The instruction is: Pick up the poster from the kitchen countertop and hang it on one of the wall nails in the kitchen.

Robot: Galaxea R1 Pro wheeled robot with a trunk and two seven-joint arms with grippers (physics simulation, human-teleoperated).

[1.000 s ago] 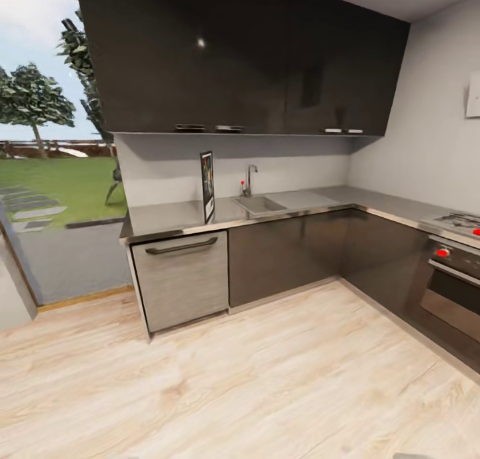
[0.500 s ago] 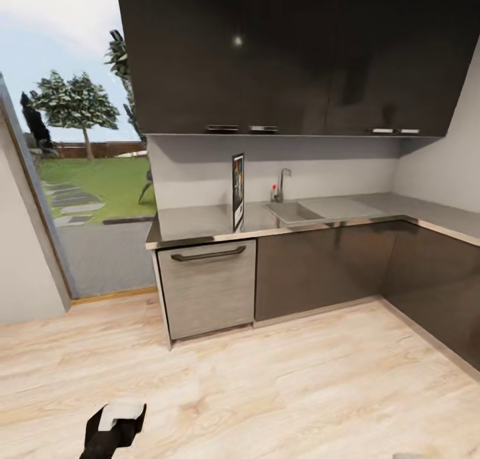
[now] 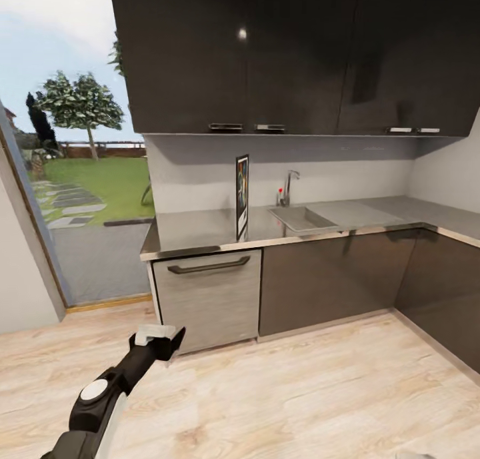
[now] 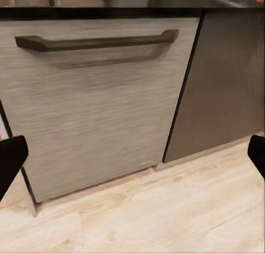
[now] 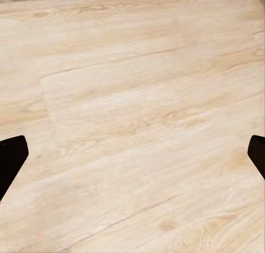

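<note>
Grey wood-grain appliance front — a long dark bar handle across its upper part. Dark cabinet door just beside it at the frame's right. Pale wooden floor along the bottom. Left gripper: two black fingertips at the left and right edges — spread wide, holding nothing.

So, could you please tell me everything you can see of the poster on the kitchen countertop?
The poster is a thin, flat rectangle in portrait format with a dark frame and a pale border around dark artwork; its details are too small to read. It stands upright on its lower edge on the grey kitchen countertop, seen nearly edge-on, above the right end of the light wood-grain drawer front and left of the sink. Nothing holds it; whether it leans on anything cannot be told.
</note>
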